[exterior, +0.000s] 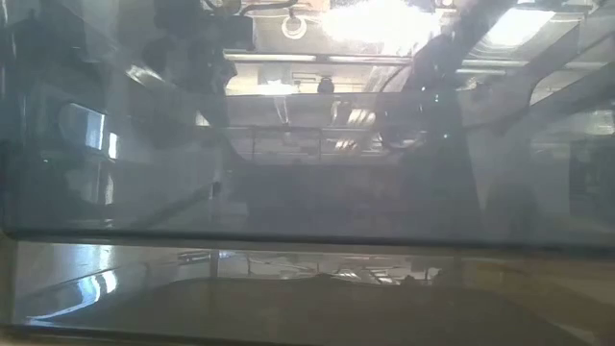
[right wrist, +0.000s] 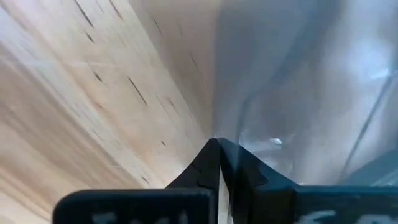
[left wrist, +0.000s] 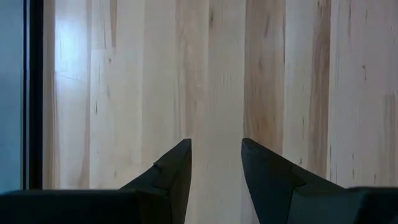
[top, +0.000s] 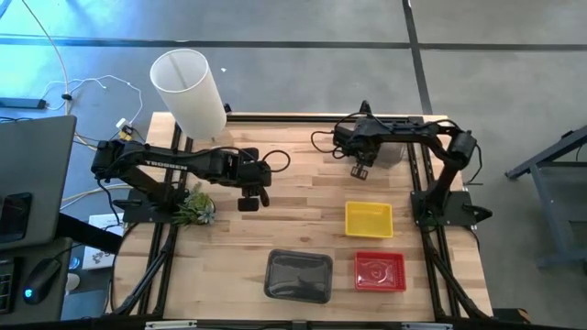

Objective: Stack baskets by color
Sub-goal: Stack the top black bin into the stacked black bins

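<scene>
Right gripper [top: 359, 170], which I hold over the far side of the table [top: 303, 183], has its fingers pressed together; its wrist view shows a translucent grey wall against the tips, whether pinched I cannot tell. Left gripper [top: 249, 194] hovers mid-table, fingers spread, empty. Yellow basket [top: 368, 219], red basket [top: 380, 270] and grey basket [top: 298, 276] sit apart near the front, apparently as separate colour stations.

Pale planked wooden table [top: 303, 197] looks smooth and matt. In front of the left gripper [top: 249, 199], the smoky translucent plastic basket [top: 298, 276] looks glossy; yellow [top: 368, 219] and red mesh plastic baskets [top: 380, 270] beside it.
</scene>
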`<action>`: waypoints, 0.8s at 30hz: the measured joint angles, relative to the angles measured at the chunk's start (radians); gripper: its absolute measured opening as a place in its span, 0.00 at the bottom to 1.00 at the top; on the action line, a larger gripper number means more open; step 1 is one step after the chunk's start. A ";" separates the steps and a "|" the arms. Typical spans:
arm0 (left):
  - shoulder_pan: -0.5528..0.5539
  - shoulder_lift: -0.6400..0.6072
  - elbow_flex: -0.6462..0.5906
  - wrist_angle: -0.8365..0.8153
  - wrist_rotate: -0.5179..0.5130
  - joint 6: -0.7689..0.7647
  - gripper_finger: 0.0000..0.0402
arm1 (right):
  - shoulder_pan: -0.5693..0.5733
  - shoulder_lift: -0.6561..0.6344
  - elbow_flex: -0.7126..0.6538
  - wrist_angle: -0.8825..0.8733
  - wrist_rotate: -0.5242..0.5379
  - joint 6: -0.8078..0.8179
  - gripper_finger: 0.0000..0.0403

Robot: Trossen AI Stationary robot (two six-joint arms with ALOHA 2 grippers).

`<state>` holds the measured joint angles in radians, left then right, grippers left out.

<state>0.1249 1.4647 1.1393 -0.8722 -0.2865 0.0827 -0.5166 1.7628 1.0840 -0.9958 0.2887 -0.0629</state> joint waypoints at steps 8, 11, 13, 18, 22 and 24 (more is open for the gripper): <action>0.001 0.000 0.000 -0.012 0.014 -0.020 0.31 | 0.079 -0.105 0.001 -0.018 0.026 0.091 0.00; 0.003 0.000 0.000 -0.052 0.014 -0.027 0.31 | 0.128 -0.161 0.001 -0.017 0.025 0.135 0.00; 0.007 0.000 0.000 -0.065 0.015 -0.048 0.31 | 0.166 -0.199 0.001 -0.019 0.024 0.175 0.00; 0.024 -0.004 0.000 -0.071 0.015 -0.104 0.31 | 0.284 -0.286 0.001 -0.021 0.024 0.285 0.00; 0.036 -0.010 0.001 -0.075 0.014 -0.139 0.31 | 0.392 -0.339 0.002 -0.019 0.038 0.376 0.00; 0.042 -0.009 0.001 -0.078 0.015 -0.150 0.31 | 0.443 -0.358 0.002 -0.016 0.039 0.419 0.00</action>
<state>0.1666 1.4555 1.1403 -0.9500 -0.2718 -0.0671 -0.0736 1.4049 1.0855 -1.0123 0.3277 0.3565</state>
